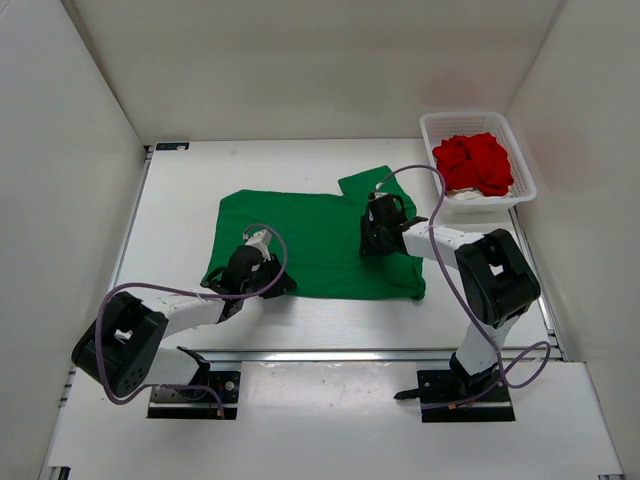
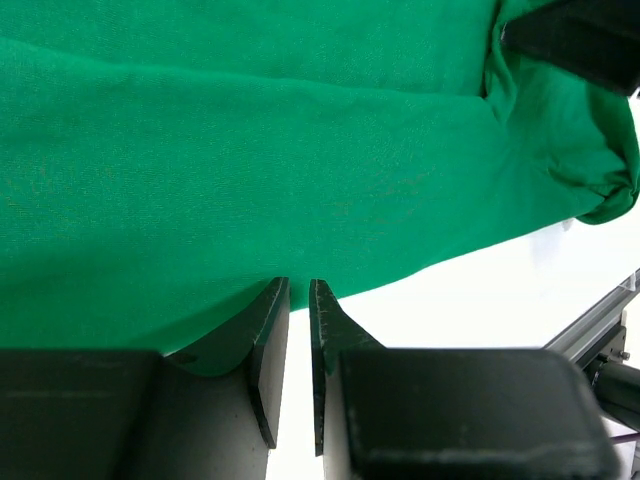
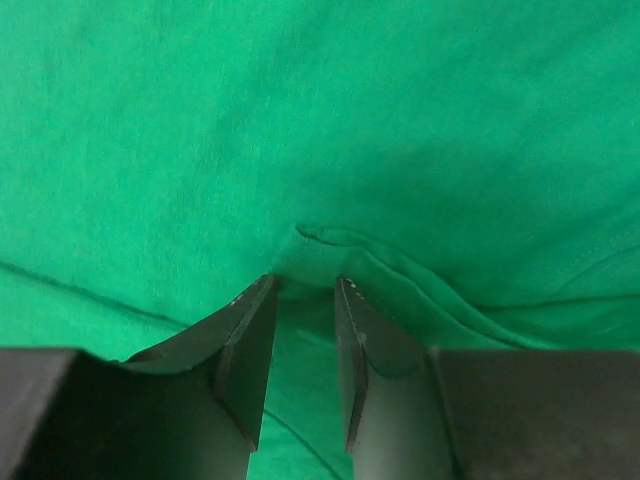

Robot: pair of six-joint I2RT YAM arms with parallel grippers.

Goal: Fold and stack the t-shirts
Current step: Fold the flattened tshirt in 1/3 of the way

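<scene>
Two arms bend over a bright green t-shirt (image 1: 320, 235) partly folded on the white table (image 1: 180, 200), with one side and its sleeve already folded in. At left, the left gripper (image 2: 298, 285) sits low at the shirt's near hem, its jaws almost together with only a sliver of table showing between them; whether they nip the hem cannot be told from where the tips meet the cloth. Across the garment, the right gripper (image 3: 305, 282) rests on the shirt's right side below the outstretched sleeve, jaws partly apart and gripping nothing, a small pucker of green fabric lying just beyond its tips. The next move likely calls for each gripper to take a firm pinch of an edge and carry it across the shirt together, keeping the cloth from bunching. At far right, a red t-shirt (image 1: 475, 162) lies crumpled in the white mesh basket (image 1: 465, 116), well apart from both arms and not yet folded.
</scene>
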